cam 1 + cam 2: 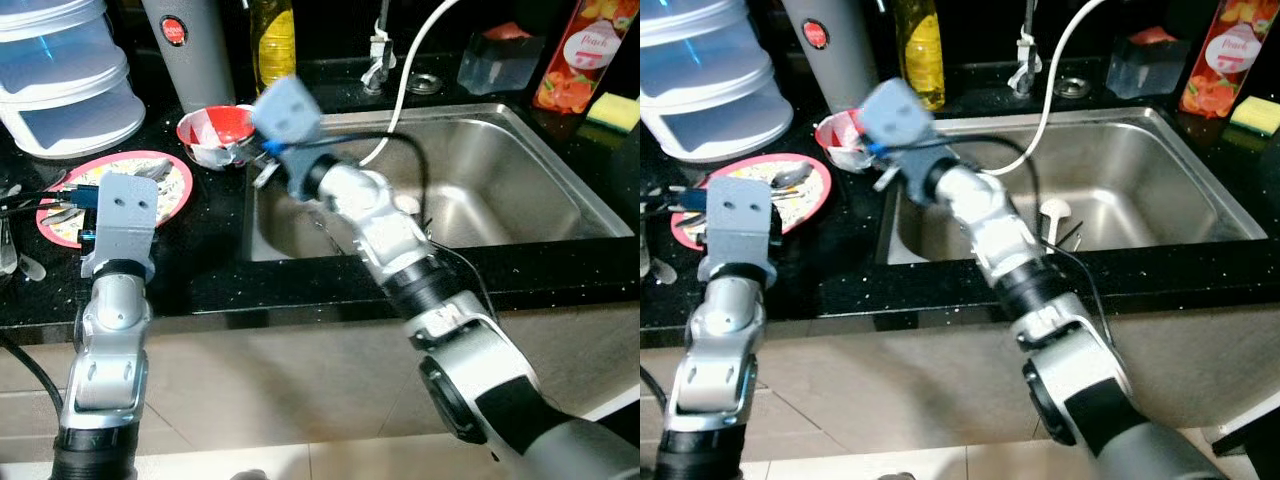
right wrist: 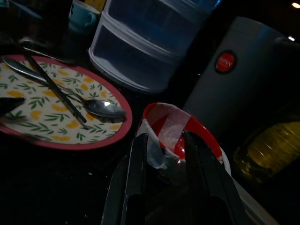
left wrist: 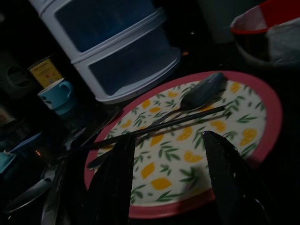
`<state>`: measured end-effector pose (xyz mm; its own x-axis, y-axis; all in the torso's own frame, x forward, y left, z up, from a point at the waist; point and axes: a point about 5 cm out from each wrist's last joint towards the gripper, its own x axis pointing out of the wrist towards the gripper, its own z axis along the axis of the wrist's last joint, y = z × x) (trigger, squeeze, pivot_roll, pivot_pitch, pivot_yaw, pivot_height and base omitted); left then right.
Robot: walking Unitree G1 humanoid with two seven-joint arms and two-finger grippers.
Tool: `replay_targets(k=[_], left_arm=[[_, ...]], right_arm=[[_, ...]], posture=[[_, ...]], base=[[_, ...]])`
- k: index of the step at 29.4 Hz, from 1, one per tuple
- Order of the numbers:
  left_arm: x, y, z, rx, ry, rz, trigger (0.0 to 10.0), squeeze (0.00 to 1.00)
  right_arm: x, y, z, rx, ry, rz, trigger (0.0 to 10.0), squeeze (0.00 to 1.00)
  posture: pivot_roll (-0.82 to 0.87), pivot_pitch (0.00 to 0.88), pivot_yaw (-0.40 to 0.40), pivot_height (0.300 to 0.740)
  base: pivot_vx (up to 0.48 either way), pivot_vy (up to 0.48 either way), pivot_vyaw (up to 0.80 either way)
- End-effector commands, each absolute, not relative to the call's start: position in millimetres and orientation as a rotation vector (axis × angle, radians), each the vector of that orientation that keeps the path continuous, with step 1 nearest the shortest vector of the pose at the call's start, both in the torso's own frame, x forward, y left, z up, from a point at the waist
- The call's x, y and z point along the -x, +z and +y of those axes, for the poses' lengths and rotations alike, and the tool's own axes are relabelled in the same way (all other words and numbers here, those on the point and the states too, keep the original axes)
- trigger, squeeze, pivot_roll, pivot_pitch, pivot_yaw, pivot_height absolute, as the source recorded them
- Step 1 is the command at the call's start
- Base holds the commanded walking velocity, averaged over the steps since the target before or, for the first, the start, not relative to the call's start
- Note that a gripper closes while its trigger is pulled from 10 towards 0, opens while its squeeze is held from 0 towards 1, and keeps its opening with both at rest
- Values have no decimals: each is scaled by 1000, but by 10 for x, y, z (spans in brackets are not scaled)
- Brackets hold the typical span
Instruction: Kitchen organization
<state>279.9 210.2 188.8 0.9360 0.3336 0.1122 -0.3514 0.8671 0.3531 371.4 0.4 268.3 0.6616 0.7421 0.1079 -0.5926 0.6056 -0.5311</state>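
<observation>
A red bowl (image 1: 215,130) with crumpled white wrap in it stands on the black counter beside the sink. My right gripper (image 2: 165,138) reaches across the sink's corner to it, its fingers closed on the near rim and the white wrap. A pink-rimmed plate (image 1: 172,192) with a lemon pattern lies to the bowl's left. It carries a metal spoon (image 3: 201,93) and a black chopstick (image 3: 164,126). My left gripper (image 3: 166,137) hovers over the plate's near edge, open with nothing held.
Stacked white plastic containers (image 1: 60,80), a grey flask (image 1: 190,50) and an oil bottle (image 1: 272,40) line the back. The steel sink (image 1: 520,170) holds a white spoon (image 1: 1053,210). A juice carton (image 1: 590,50) and sponge (image 1: 615,110) sit far right. Loose cutlery (image 1: 10,250) lies far left.
</observation>
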Motion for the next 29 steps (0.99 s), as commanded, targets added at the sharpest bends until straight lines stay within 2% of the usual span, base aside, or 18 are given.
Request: replay_targets(k=[1, 2, 3, 4, 6, 8, 15, 16, 21, 25, 27, 29], left_arm=[[-2785, 1821, 2099, -377, 366, -30, 10000, 0], [-2774, 1806, 2109, -381, 372, -27, 10000, 0], [-2762, 1795, 2115, -384, 376, -25, 10000, 0], [-2749, 1787, 2121, -388, 378, -23, 10000, 0], [-2732, 1783, 2144, -392, 384, -21, 10000, 0], [-2725, 1792, 2150, -389, 392, -22, 10000, 0], [-2754, 1951, 2109, -349, 391, -71, 10000, 0], [-2786, 2077, 2077, -339, 364, -113, 10000, 0], [-2934, 2605, 1875, -317, 242, -283, 10000, 0], [-3024, 2822, 1759, -298, 176, -335, 10000, 0], [-3067, 2908, 1697, -305, 136, -351, 10000, 0], [-3131, 3061, 1577, -308, 42, -361, 10000, 0]], right_arm=[[-3744, 2712, -1, 498, 775, -332, 10000, 0], [-3767, 2733, 6, 521, 772, -331, 10000, 820], [-3787, 2746, 13, 539, 769, -333, 10000, 820], [-3803, 2771, 33, 586, 781, -343, 10000, 1000], [-3838, 2852, 79, 718, 820, -364, 10000, 1000], [-3855, 2893, 82, 761, 835, -358, 10000, 1000], [-3929, 2898, 60, 749, 863, -240, 10000, 1000], [-3926, 2868, 86, 739, 879, -218, 10000, 0], [-3901, 2755, 194, 695, 912, -167, 10000, 0], [-3909, 2729, 208, 677, 882, -156, 10000, 0], [-3919, 2724, 208, 660, 853, -151, 10000, 0], [-3948, 2729, 216, 578, 746, -136, 10000, 0]], posture=[[183, 23, 32, 740], [182, 28, 29, 740], [183, 31, 28, 740], [190, 38, 22, 740], [201, 43, 9, 740], [202, 43, 7, 740], [233, 50, -23, 740], [242, 52, -27, 740], [283, 49, -49, 740], [310, 43, -54, 740], [315, 40, -49, 740], [318, 34, -31, 740]], base=[[0, 0, 0], [0, 0, 0], [0, 0, 0], [0, 0, 0], [0, 0, 0], [0, 0, 0], [0, 0, 0], [0, 0, 0], [0, 0, 0], [0, 0, 0], [0, 0, 0], [0, 0, 0]])
